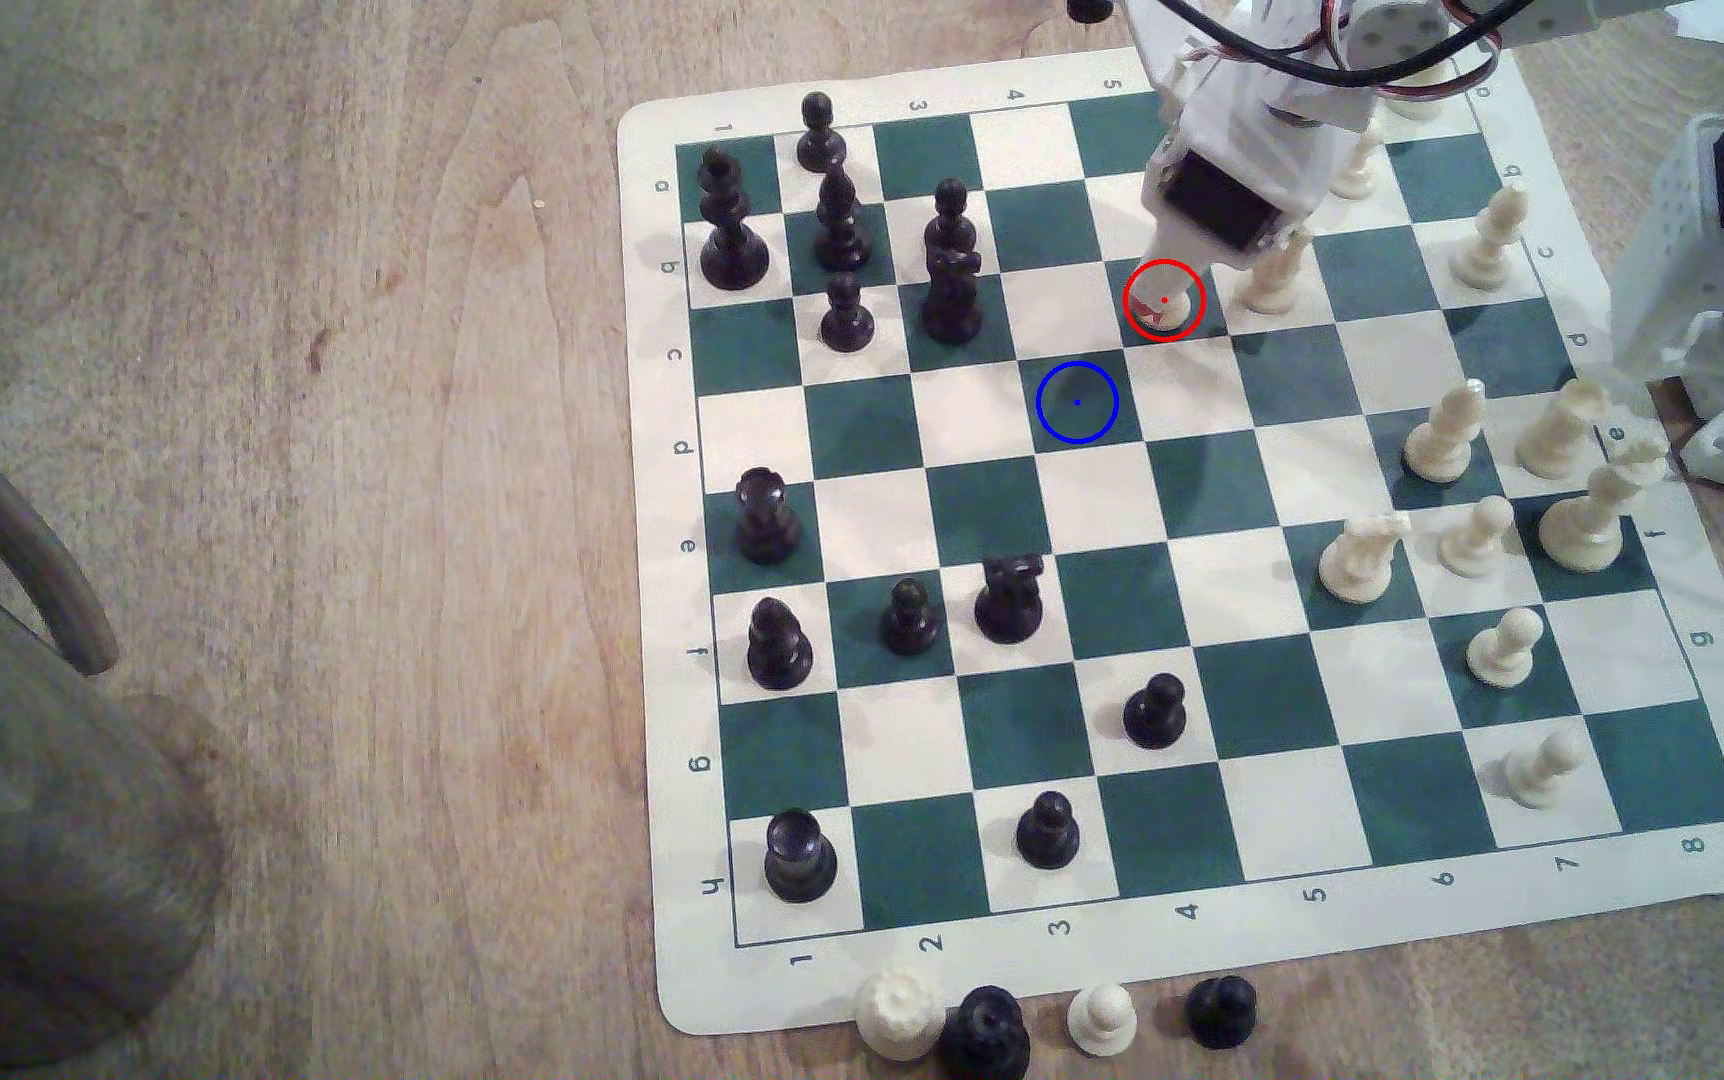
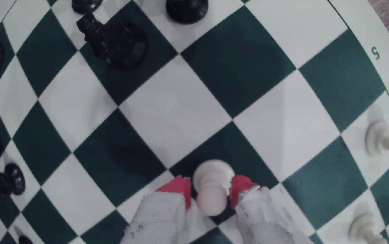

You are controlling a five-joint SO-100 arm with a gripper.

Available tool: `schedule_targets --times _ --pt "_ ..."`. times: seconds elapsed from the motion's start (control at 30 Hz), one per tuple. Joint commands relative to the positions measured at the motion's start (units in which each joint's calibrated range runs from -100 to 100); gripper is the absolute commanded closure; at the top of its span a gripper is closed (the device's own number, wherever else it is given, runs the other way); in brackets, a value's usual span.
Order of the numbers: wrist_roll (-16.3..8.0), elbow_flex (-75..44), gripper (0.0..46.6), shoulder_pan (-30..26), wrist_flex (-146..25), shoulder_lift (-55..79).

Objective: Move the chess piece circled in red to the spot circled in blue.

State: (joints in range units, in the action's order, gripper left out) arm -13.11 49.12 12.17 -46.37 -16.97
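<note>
The chess piece, a cream-white pawn, stands upright on the red-ringed green square, mostly hidden under the arm in the exterior view. My gripper comes down onto it from above. In the wrist view the chess piece sits between the two red-tipped fingers of my gripper, which press close against both its sides, its base still on the board. The spot, a green square with a blue ring and dot, lies bare one square diagonally away, nearer the front and toward the exterior view's left.
A cream piece stands just right of the gripper in the exterior view, with more cream pieces along the right. Black pieces crowd the board's left. Captured pieces lie off the front edge. The chessboard mat rests on a wooden table.
</note>
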Motion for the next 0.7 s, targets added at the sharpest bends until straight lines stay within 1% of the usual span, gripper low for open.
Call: schedule_targets --times 0.0,0.07,0.4,0.57,0.67 --pt "0.2 -0.4 43.8 0.4 0.5 -0.5" --pt "0.3 -0.3 46.4 0.3 0.5 -0.4" --pt "-0.3 -1.4 46.4 0.0 0.1 -4.4" --pt "-0.8 -10.0 46.4 -1.2 -6.4 -5.5" --pt "-1.5 -15.1 46.4 -3.1 -9.6 -6.5"
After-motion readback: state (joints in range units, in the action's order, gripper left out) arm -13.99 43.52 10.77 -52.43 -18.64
